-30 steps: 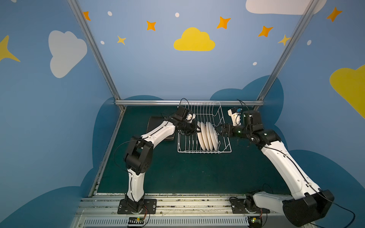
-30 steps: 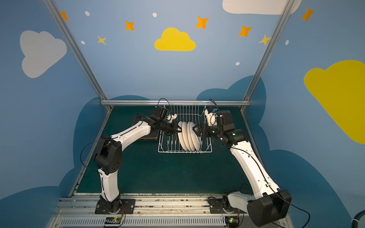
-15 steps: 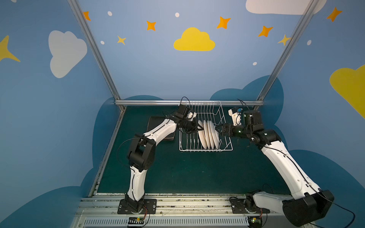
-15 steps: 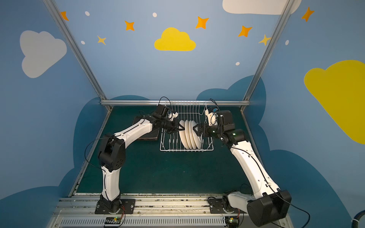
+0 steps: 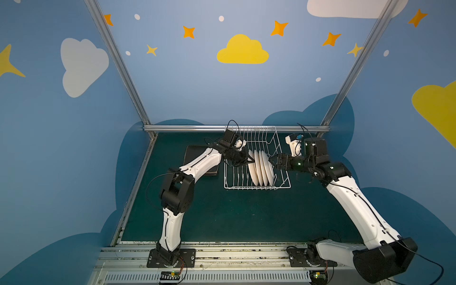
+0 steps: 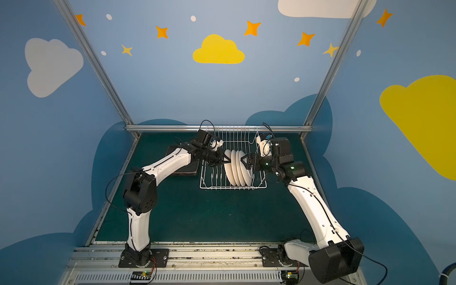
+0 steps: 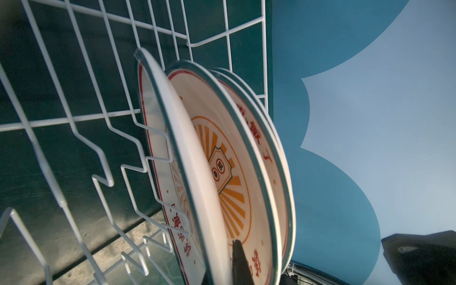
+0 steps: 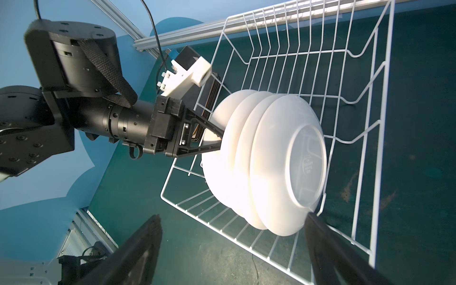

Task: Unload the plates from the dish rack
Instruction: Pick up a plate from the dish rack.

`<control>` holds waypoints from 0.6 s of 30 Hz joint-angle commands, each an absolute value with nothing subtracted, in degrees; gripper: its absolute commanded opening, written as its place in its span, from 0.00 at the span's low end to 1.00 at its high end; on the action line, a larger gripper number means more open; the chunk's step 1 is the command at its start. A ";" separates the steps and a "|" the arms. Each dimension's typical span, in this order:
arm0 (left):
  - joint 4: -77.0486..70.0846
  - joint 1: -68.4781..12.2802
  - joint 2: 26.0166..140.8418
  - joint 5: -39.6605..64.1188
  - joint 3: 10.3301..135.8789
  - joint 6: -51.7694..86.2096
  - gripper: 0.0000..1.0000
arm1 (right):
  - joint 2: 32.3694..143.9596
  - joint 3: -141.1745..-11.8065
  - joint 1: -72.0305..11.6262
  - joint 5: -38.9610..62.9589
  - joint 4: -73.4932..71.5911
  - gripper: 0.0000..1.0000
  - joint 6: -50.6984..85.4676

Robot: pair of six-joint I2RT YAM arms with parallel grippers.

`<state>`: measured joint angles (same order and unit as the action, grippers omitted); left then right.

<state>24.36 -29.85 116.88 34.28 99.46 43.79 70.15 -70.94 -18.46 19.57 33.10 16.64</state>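
Left end effector (image 5: pixel 249 161) sits further right than a second ago, with its elbow swung inward, and the dish rack (image 5: pixel 256 188) with its four round white plates (image 5: pixel 262 170) has slid slightly right across the bench (image 5: pixel 234 217); the right arm has hardly moved. On the left, the fingers are pressed together on the rim of the leftmost plate (image 7: pixel 187 158), one dark finger (image 7: pixel 238 261) lying in the gap between that plate's white back and the printed face of the next. Right end effector (image 5: pixel 271 162) is spread wide at the back of the rightmost plate (image 8: pixel 291 172), holding nothing; whether a fingertip touches its rim I cannot tell. All four stand on edge in the near part of the rack, right of its middle; dark square plates (image 5: pixel 195 154) lie stacked on the bench left of the rack, partly under the left arm
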 commanded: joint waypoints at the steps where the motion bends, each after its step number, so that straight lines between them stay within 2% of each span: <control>1: 25.47 -29.21 113.19 33.58 102.83 41.85 0.03 | 69.27 -71.95 -18.19 20.20 31.55 0.90 16.96; 13: 27.64 -27.82 112.04 34.59 106.39 41.79 0.03 | 69.48 -71.63 -18.20 20.43 30.72 0.90 17.45; 18: 31.85 -27.28 112.61 34.47 111.57 39.31 0.03 | 69.60 -71.71 -18.13 20.48 30.50 0.90 17.97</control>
<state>30.22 -28.64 115.37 34.98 106.96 42.85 70.15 -70.94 -18.46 19.79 31.64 17.37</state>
